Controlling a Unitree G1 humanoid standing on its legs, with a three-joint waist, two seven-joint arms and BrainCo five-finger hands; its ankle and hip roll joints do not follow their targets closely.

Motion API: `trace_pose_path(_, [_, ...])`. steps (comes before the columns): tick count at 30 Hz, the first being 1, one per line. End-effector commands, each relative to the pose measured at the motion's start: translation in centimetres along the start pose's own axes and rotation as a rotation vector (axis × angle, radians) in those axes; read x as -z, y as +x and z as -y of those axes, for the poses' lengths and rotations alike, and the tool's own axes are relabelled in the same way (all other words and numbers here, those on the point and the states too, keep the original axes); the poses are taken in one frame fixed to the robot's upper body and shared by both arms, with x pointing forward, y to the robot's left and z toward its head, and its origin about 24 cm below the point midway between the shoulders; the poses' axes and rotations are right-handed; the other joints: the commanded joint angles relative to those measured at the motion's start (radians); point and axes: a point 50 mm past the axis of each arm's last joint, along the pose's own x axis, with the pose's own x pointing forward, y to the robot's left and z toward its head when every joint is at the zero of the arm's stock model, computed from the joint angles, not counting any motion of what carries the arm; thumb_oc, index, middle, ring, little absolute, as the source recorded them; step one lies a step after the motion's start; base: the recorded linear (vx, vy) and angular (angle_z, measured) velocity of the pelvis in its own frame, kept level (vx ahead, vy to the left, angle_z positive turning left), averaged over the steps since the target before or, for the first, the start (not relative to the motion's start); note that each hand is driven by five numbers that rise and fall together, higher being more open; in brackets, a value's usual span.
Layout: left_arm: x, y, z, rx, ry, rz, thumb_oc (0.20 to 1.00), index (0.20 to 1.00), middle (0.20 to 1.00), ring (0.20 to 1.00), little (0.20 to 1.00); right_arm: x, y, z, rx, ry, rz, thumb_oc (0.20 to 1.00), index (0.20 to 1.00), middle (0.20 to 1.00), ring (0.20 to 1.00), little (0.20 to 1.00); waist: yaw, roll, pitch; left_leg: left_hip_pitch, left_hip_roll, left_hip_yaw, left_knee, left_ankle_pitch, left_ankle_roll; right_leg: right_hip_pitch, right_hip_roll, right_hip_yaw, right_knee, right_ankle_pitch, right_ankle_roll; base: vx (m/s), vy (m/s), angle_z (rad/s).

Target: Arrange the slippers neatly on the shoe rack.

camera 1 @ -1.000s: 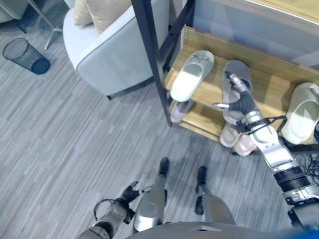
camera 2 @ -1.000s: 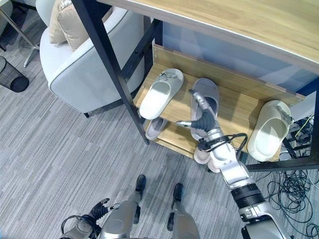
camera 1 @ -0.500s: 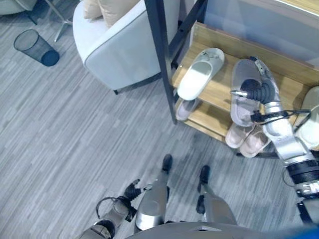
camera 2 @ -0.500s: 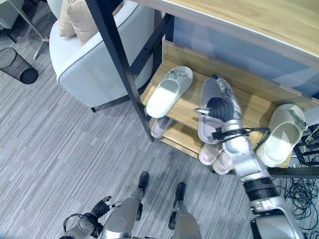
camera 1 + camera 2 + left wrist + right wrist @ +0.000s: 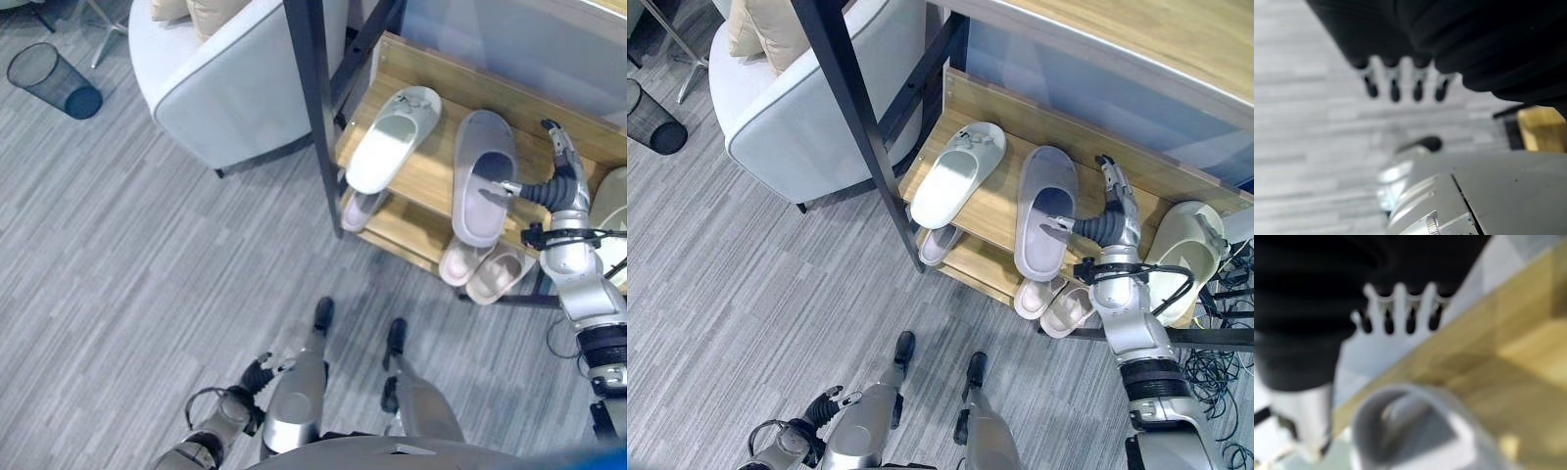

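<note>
Slippers are lined up on the shoe rack [image 5: 999,211]: the grey slipper [image 5: 1044,210] lies flat on the upper shelf beside a white slipper [image 5: 957,174]. The right hand [image 5: 1109,217] is held just right of it, fingers straight, grasping nothing. The left hand [image 5: 257,377] hangs relaxed, low over the floor.

A: What stays unclear on the shoe rack [image 5: 989,211]?
B: The pale green slipper [image 5: 1172,257] at the far right is partly covered by the right hand's [image 5: 1109,221] arm and cable. On the lower shelf, one slipper [image 5: 937,245] shows just its heel under the white slipper [image 5: 956,176].
A: And the wrist views?
B: Blurred; the grey slipper [image 5: 1415,431] runs off the picture's edge. The armchair [image 5: 230,83] and waste basket [image 5: 651,117] are cut off too
</note>
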Motion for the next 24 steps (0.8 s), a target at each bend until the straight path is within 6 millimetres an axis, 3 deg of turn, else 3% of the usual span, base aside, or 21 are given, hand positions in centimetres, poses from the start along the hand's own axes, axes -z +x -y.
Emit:
trace_pose_path(1, [0.2, -0.1, 0.8, 0.032, -0.007, -0.012, 1.0, 1.0, 1.0, 1.0, 1.0, -1.1, 1.3, 1.8, 0.062, 0.013, 0.067, 1.0, 1.0, 1.0, 1.0, 1.0, 0.015, -0.043, -0.024, -0.12, -0.036, -0.062, 0.202, -0.177, 0.044, -0.028, -0.073, 0.026, 0.182, -0.16, 0.048, 0.01, 0.015, 0.13])
trace_pose_path(4, [0.4, -0.1, 0.8, 0.029, -0.014, -0.023, 1.0, 1.0, 1.0, 1.0, 1.0, 0.1, 1.8, 2.0, 0.107, 0.063, -0.011, 1.0, 1.0, 1.0, 1.0, 1.0, 0.021, -0.04, -0.017, -0.13, -0.041, -0.071, 0.196, -0.171, 0.043, -0.034, -0.076, 0.016, 0.18, -0.158, 0.049, 0.01, 0.011, 0.12])
trace_pose_path(9, [0.3, -0.1, 0.6, 0.019, -0.017, -0.022, 1.0, 1.0, 1.0, 1.0, 1.0, 0.1, 2.7, 3.2, 0.147, 0.045, -0.012, 1.0, 1.0, 1.0, 1.0, 1.0, 0.03, -0.037, -0.009, -0.144, -0.046, -0.074, 0.198, -0.168, 0.041, -0.042, -0.079, 0.008, 0.179, -0.155, 0.05, 0.01, 0.007, 0.05])
trace_pose_path(18, [-0.3, 0.1, 0.3, 0.009, -0.021, -0.003, 1.0, 1.0, 1.0, 1.0, 1.0, 0.8, 3.7, 3.4, 0.159, 0.075, -0.067, 1.0, 1.0, 1.0, 1.0, 1.0, 0.04, -0.031, -0.008, -0.149, -0.052, -0.086, 0.193, -0.165, 0.041, -0.045, -0.081, -0.005, 0.18, -0.154, 0.051, 0.0, 0.004, 0.04])
trace_pose_path(24, [-0.4, 0.1, 0.3, 0.013, -0.012, 0.006, 1.0, 1.0, 1.0, 1.0, 1.0, 1.0, 5.5, 3.9, 0.151, 0.021, -0.101, 1.0, 1.0, 1.0, 1.0, 1.0, 0.052, -0.028, -0.006, -0.156, -0.053, -0.093, 0.176, -0.15, 0.037, -0.054, -0.082, -0.014, 0.167, -0.145, 0.052, 0.0, 0.0, 0.0])
